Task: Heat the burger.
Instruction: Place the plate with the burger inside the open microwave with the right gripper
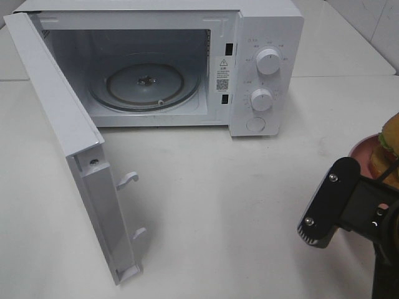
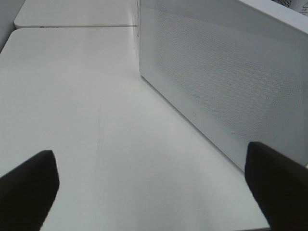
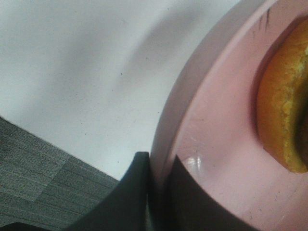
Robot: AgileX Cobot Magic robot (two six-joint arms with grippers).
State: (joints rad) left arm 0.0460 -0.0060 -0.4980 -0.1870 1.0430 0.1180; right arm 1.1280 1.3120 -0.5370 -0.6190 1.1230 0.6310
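Note:
The burger (image 1: 390,144) rests on a round pink plate (image 1: 363,151) at the table's right edge, half cut off in the exterior high view. The right wrist view shows its golden bun (image 3: 281,101) on the plate (image 3: 216,144). My right gripper (image 3: 161,169) is shut on the plate's rim, one finger (image 3: 137,185) outside it and one inside. Its black wrist (image 1: 340,202) sits just in front of the plate. My left gripper (image 2: 151,192) is open over bare table with nothing between its fingers, and does not show in the exterior high view.
A white microwave (image 1: 265,68) stands at the back with its door (image 1: 68,137) swung wide open to the left and a glass turntable (image 1: 144,84) inside. The door's perforated outer face (image 2: 226,82) is close beside my left gripper. Grey floor (image 3: 38,178) lies past the table edge.

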